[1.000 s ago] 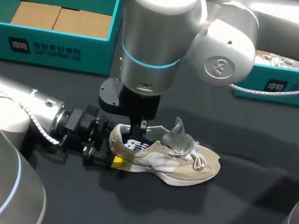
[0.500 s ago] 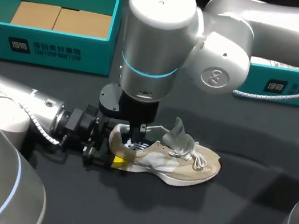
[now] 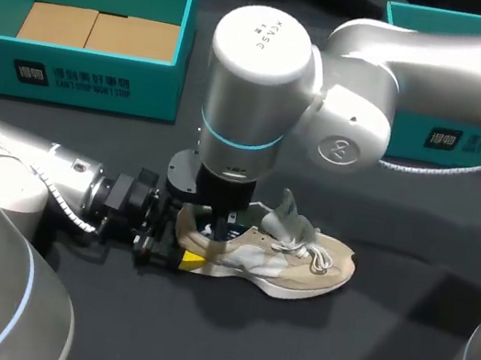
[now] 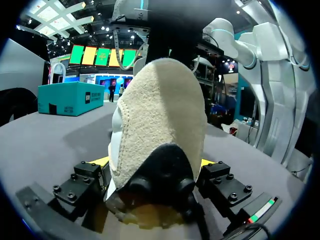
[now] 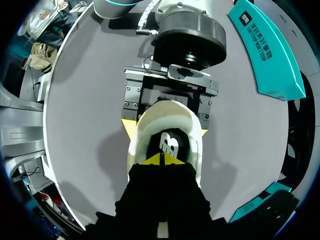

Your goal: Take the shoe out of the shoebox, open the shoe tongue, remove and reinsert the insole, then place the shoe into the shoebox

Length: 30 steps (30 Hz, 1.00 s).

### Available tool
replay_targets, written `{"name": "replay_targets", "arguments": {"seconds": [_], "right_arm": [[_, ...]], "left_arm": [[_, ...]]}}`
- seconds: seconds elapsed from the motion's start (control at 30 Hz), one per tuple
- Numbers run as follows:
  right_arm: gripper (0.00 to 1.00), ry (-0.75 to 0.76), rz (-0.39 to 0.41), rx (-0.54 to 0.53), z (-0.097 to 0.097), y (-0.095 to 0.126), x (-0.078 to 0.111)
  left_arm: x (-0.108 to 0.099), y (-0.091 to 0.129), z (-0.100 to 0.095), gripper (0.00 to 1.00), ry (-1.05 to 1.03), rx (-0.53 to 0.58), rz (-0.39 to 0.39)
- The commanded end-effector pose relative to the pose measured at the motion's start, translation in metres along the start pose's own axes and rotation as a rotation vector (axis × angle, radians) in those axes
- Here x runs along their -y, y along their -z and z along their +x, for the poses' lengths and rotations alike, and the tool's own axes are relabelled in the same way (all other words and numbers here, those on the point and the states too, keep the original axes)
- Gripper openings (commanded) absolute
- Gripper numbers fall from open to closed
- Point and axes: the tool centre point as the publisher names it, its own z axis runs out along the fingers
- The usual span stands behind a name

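Left pincer (image 3: 182, 237) level, clamping shoe (image 3: 302, 256) heel; right pincer (image 3: 219, 225) vertical inside, seemingly closed.

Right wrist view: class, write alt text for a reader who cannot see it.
The right end effector, yellow tips pressed together, sits inside the opening of a cream shoe, over its dark insole. The left end effector clamps the shoe's heel from both sides on a grey table.
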Motion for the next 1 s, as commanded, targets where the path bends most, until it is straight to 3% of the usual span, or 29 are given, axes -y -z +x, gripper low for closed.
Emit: {"name": "replay_targets", "arguments": {"seconds": [0.03, 0.43, 0.8, 0.83, 0.97, 1.0], "right_arm": [[0.0, -0.022, -0.007, 0.0, -0.004, -0.011, 0.012], [0.0, -0.145, 0.025, 0.036, -0.005, -0.008, 0.052], [0.0, -0.178, 0.039, 0.046, -0.007, -0.008, 0.066], [0.04, -0.177, 0.04, 0.046, -0.007, -0.008, 0.065], [0.33, -0.174, 0.039, 0.033, -0.009, -0.012, 0.066], [0.36, -0.174, 0.037, 0.028, -0.01, -0.013, 0.065]], "left_arm": [[-0.003, 0.0, 0.0, 0.0, 0.0, 0.002, 0.001], [-0.003, 0.0, 0.0, 0.0, 0.0, 0.002, 0.001], [-0.003, 0.0, 0.0, 0.0, 0.0, 0.002, 0.001], [-0.003, 0.0, 0.0, 0.0, 0.0, 0.002, 0.001], [-0.003, 0.0, 0.0, 0.0, 0.0, 0.002, 0.001], [-0.003, 0.0, 0.0, 0.0, 0.0, 0.002, 0.001]]}}
